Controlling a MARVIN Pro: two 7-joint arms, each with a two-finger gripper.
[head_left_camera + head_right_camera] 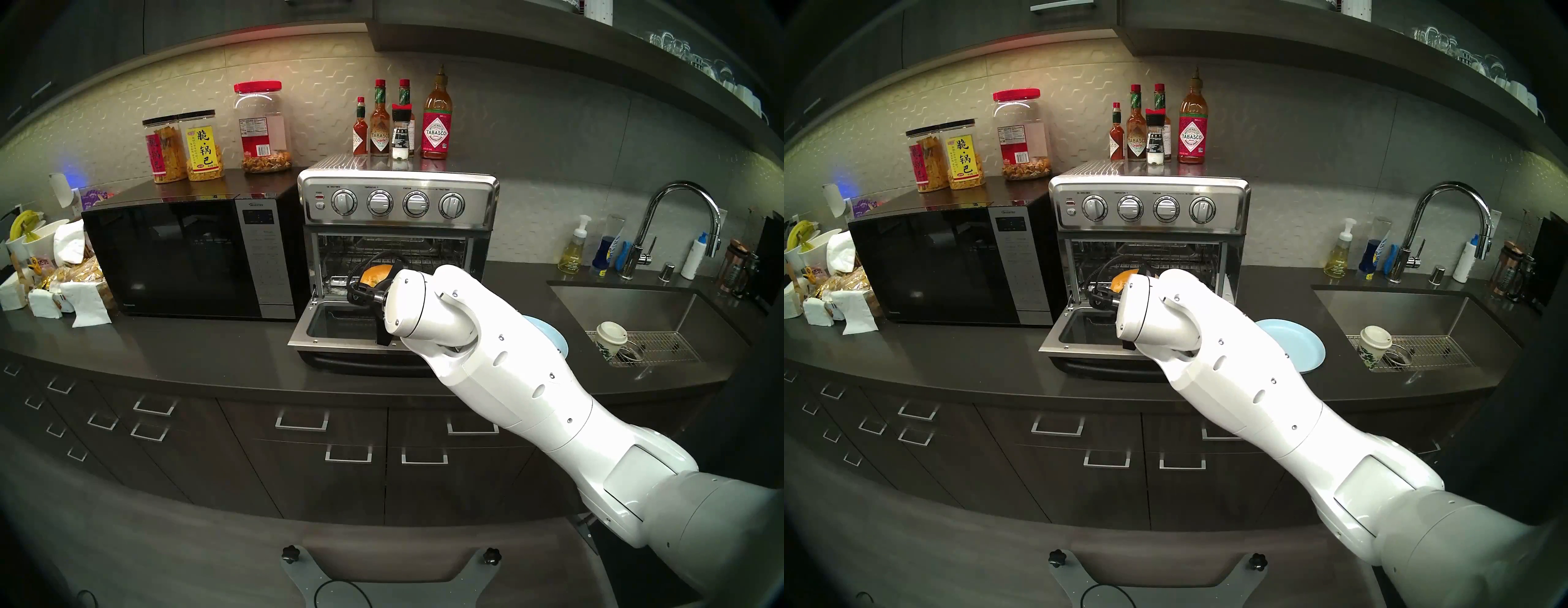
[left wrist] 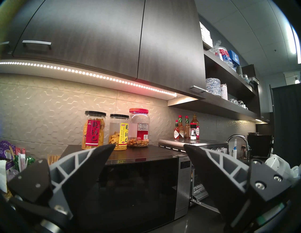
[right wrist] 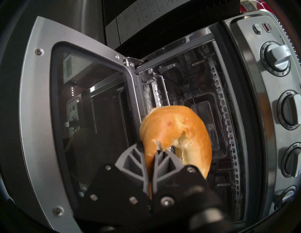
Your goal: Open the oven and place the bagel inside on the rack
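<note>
The bagel (image 3: 175,131) is seen as a round, golden-brown, glossy bread ring, with a paler, torn, crumbly patch around its centre hole. It is pinched on its near rim by the right end effector (image 3: 154,156), whose two ribbed grey fingers (image 3: 132,161) are pressed together on the crust, one on each face. The bagel is held on edge, tilted, at the mouth of the oven (image 1: 398,199), above the lowered glass door (image 1: 335,329) and clear of it. Whether it touches the rack (image 1: 352,281) cannot be told.

The oven is shown as a boxy brushed-steel appliance with four round knobs across its top panel, standing near the back edge of the dark surface (image 1: 191,352), just beside the black microwave (image 1: 182,259). Its door is folded down flat toward the front edge of the surface, and perforated metal side walls are seen inside the cavity. The ribbed front bar of the wire rack is visible at the cavity's lower left.

A light blue plate (image 1: 1299,348) lies on the surface to the right of the door, partly hidden by the right arm.

The left end effector (image 2: 149,149) is held spread wide and empty, high up on the microwave's side.
</note>
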